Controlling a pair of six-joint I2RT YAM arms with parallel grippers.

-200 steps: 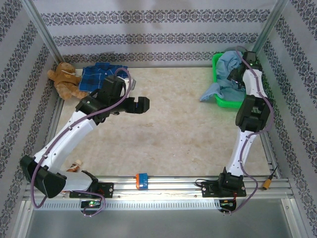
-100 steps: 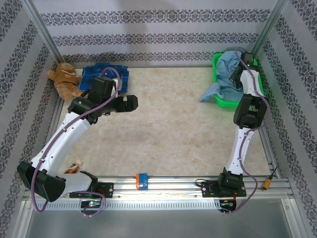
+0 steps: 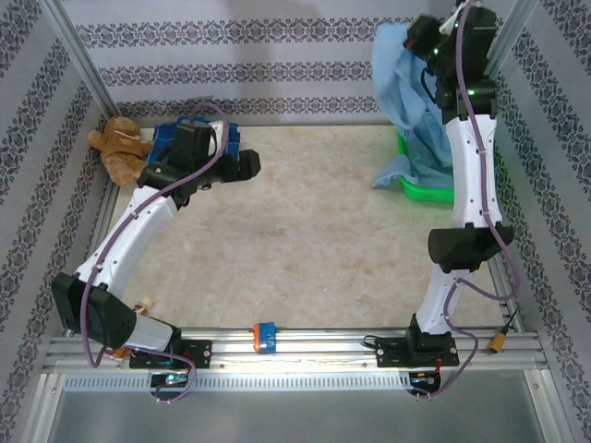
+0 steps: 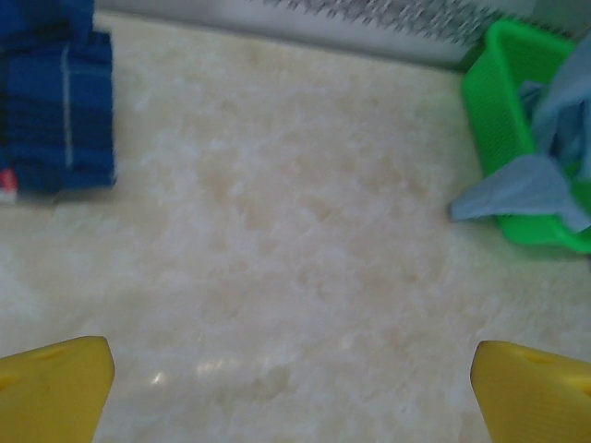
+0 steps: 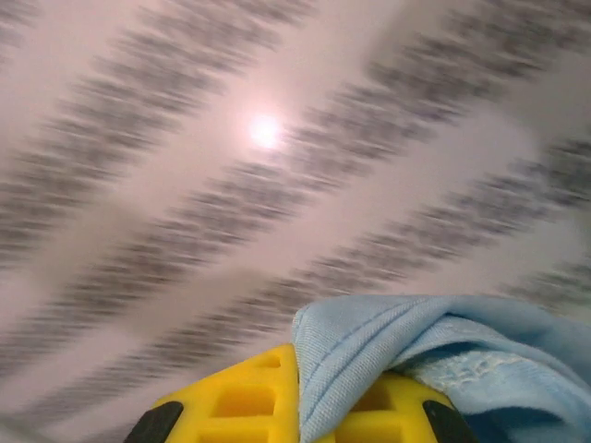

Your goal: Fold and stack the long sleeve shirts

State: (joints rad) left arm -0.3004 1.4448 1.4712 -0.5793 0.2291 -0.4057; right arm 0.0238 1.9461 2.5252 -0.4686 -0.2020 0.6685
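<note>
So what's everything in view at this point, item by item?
light blue shirt: one, light blue, hanging from the right hand at the far right, lower end in the basket
dark blue plaid shirt: one, dark blue with thin white lines, far left of the table, beside the teddy bear
teddy bear: one, brown, far left corner
basket: one, green, far right of the table
block: one, orange and blue, near edge between the arm bases
table: one, beige marbled
left hand: one, yellow fingers, open, holding nothing, by the plaid shirt
right hand: one, yellow fingers, shut on the light blue shirt, raised high
</note>
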